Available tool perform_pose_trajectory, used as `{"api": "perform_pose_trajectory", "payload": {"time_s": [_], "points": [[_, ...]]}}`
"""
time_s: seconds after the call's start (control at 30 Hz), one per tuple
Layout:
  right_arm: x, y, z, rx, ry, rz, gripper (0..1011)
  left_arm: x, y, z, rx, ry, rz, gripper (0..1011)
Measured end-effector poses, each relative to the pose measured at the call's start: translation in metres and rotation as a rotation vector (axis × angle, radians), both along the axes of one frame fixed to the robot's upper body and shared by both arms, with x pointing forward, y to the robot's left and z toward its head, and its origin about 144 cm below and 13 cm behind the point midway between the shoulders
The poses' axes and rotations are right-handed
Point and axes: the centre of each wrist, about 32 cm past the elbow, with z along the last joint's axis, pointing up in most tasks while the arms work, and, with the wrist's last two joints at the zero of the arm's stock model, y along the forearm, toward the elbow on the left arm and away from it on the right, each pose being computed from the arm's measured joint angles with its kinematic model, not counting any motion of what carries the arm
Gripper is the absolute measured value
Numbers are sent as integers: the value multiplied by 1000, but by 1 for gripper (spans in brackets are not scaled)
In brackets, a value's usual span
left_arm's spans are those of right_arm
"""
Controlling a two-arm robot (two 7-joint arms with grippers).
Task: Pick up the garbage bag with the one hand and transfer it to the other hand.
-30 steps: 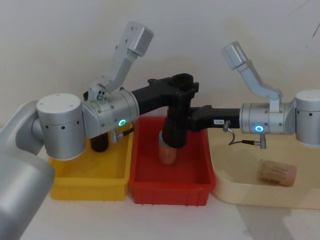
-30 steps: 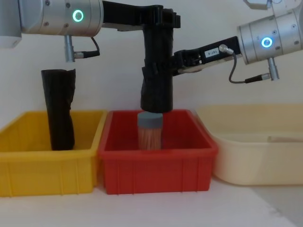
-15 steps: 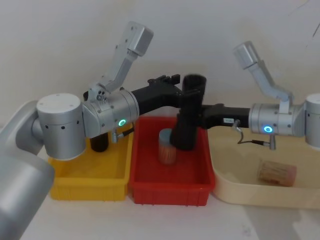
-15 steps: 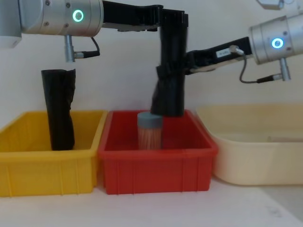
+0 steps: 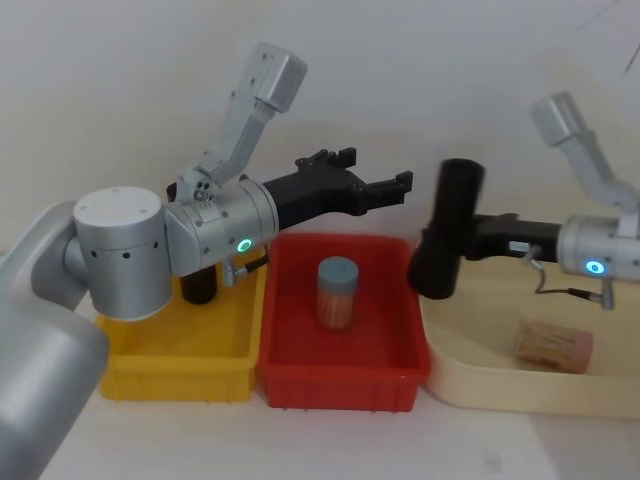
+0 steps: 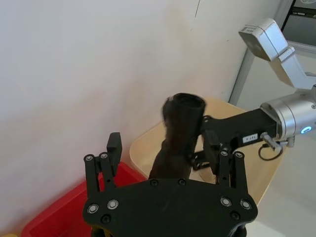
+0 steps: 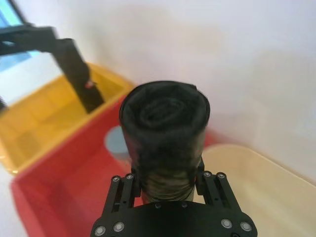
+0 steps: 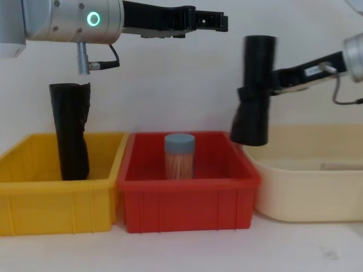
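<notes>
Handoff's done: right gripper (image 8: pixel 256 93) has pulled the garbage bag (image 8: pixel 254 90) rightward, clamped on it above the red bin's (image 8: pixel 187 201) right edge; left gripper (image 8: pixel 218 21) hangs with fingers apart.

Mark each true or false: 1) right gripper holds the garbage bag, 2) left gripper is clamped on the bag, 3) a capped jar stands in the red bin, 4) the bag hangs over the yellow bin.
1) True: the right gripper is shut on the garbage bag.
2) False: the left gripper is open, apart from the bag, above the red bin.
3) True: the capped jar stands upright there.
4) False: it hangs about where the red bin meets the beige tray; the yellow bin holds another black roll.
</notes>
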Motion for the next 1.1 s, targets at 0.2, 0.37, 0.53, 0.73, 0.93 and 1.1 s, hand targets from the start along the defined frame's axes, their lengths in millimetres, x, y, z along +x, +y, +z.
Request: {"api": "perform_pose_trajectory", "payload": {"time_s": [0.2,0.37,0.53,0.73,0.93,1.1], "points": [[-7,-23,1,-29,-9,-90,589,0,0,0,0,0,0,1000],[-11,-41,3,-47,-18,-159,589,0,0,0,0,0,0,1000],[-16,-63,6,-78,-24,-241,631,0,0,0,0,0,0,1000],[-19,-80,8,-110,-25,-297,762,0,0,0,0,0,0,1000],[-22,-92,10,-131,-27,-337,947,0,0,0,0,0,0,1000],[-24,-98,12,-144,-28,-359,1001,0,0,0,0,0,0,1000]]}}
